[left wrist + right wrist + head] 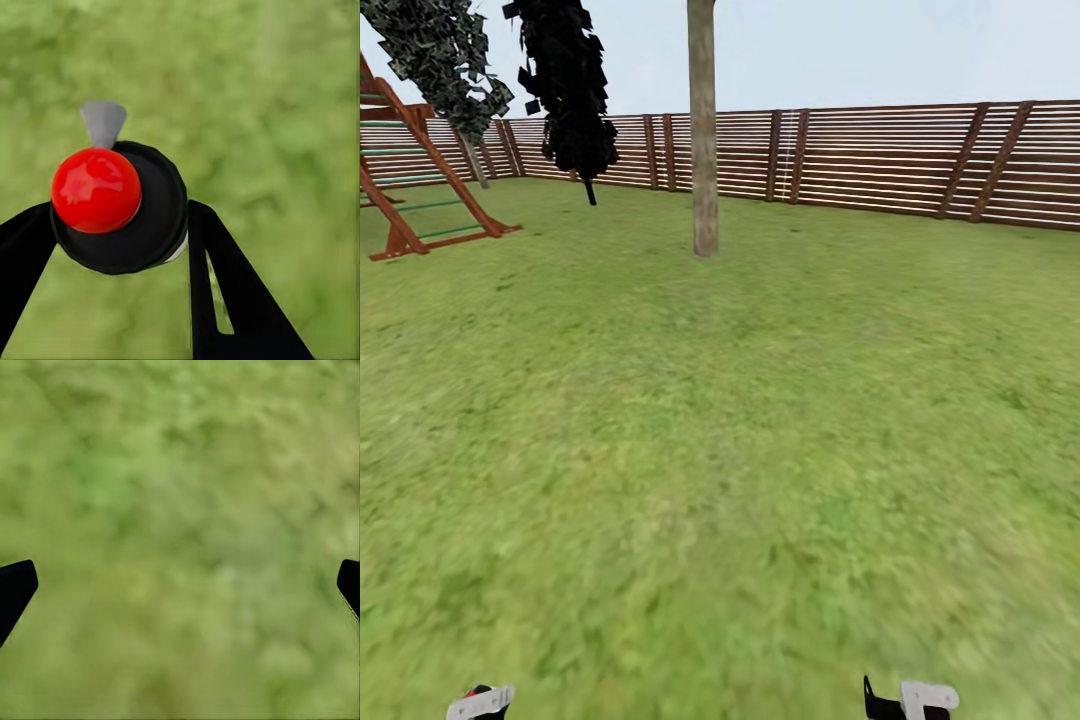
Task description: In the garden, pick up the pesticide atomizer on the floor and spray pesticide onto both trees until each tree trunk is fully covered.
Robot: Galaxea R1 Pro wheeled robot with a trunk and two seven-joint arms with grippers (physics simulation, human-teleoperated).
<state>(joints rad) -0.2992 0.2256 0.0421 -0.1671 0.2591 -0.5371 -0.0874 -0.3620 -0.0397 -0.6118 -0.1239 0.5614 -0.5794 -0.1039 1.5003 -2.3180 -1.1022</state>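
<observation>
**Atomizer in hand, trunk far ahead**

Across the lawn (760, 420) our tree trunk (703, 150) stands upright at upper centre, well apart. Our left gripper (120, 225) jaws clench the pesticide atomizer (112, 206); right gripper (180, 585) jaws released.

The head view looks forward and down across the lawn (760, 420) toward a trunk (703, 130) and the fence (920, 160). Both wrist views look down close at grass, shared with the head view.
</observation>
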